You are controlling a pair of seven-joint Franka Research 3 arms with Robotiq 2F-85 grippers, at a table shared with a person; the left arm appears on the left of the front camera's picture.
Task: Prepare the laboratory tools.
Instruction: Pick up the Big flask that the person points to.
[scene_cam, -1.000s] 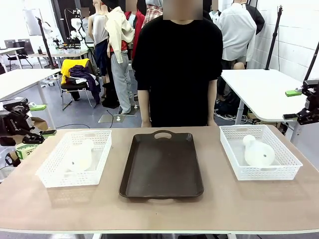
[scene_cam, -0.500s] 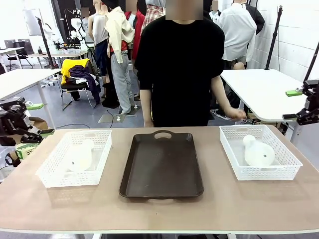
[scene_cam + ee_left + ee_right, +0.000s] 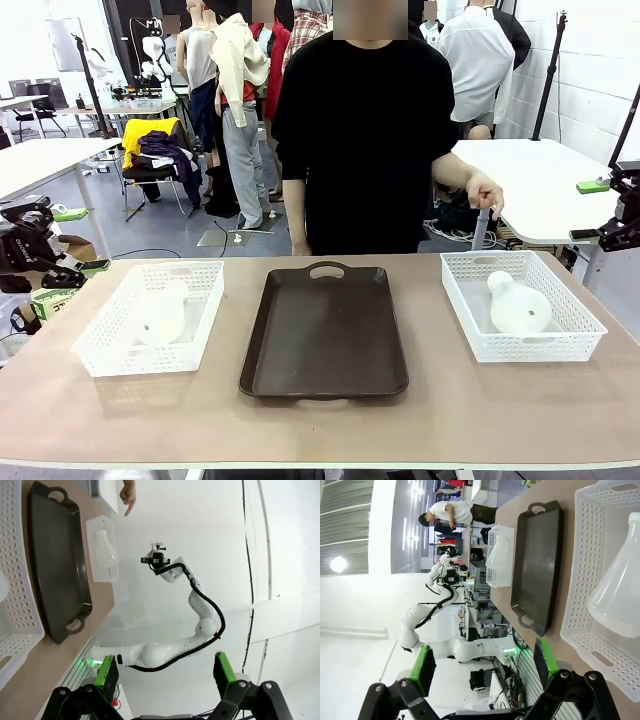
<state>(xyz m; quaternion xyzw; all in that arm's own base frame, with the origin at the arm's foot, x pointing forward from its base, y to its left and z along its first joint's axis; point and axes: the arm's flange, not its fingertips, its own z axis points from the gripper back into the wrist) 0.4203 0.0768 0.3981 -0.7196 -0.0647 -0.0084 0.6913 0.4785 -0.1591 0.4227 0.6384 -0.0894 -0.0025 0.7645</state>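
Tan surface [image 3: 500,410] with the dark brown tray [image 3: 325,340] sitting dead centre and a white lattice basket on either side. The left basket [image 3: 140,362] has one frosted flask [image 3: 160,318] lying in it, and the right basket [image 3: 530,348] has the other flask [image 3: 518,305], neck toward the far side. The left gripper [image 3: 165,672] hangs off the surface's left edge, fingers spread wide, nothing in them. Same deal for the right gripper [image 3: 484,665] off the right edge. The person's hand [image 3: 485,192] points down over the right basket's far rim.
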